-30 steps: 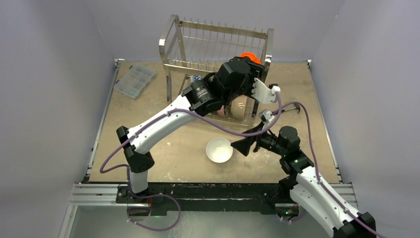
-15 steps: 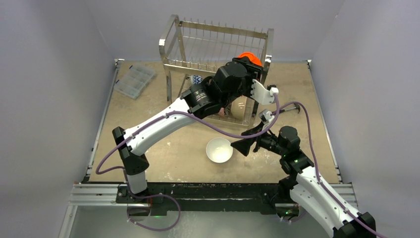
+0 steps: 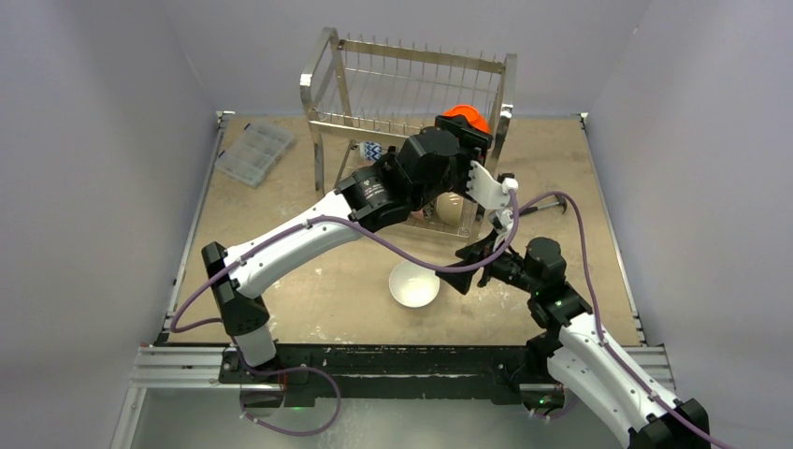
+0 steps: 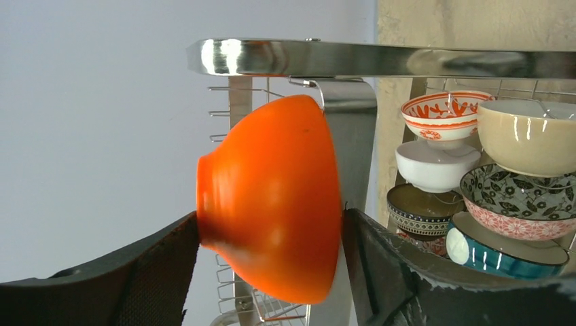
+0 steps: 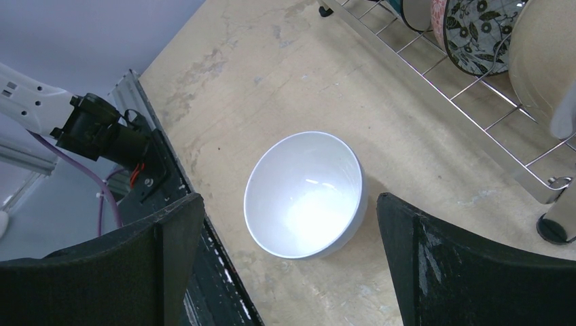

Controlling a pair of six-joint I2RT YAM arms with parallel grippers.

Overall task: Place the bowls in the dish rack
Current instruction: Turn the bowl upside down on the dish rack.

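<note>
Sandy brown counter (image 3: pixel 281 243) has the shiny steel dish rack (image 3: pixel 327 89) at its 12 o'clock side, and the rack has not moved.

The left arm (image 3: pixel 299 229) is the big thing that changed. Its elbow has swung out toward 9 o'clock and its wrist has pulled back a little from the rack. Now you can see more of the orange bowl (image 3: pixel 465 117) from above than a second ago. It is up high at the 3 o'clock end of the rack, by the corner post.

In the wrist view, the orange bowl lies on its side between the two fingers of the left tool (image 4: pixel 270 221), close to both. I cannot tell if the tool is squeezing it or has just let go. If the tool has let go, I think this bowl is nearly put away.

The right arm (image 3: pixel 580 346) has stayed where it was. The right tool (image 5: pixel 289 204) is open wide and hangs over the white bowl (image 5: pixel 306 197) without touching it. That bowl sits alone on the counter at 6 o'clock from the rack, in the same spot as before, so it looks like the next one to load.

Other bowls (image 4: pixel 435 166) are already standing in the bottom shelf.
</note>
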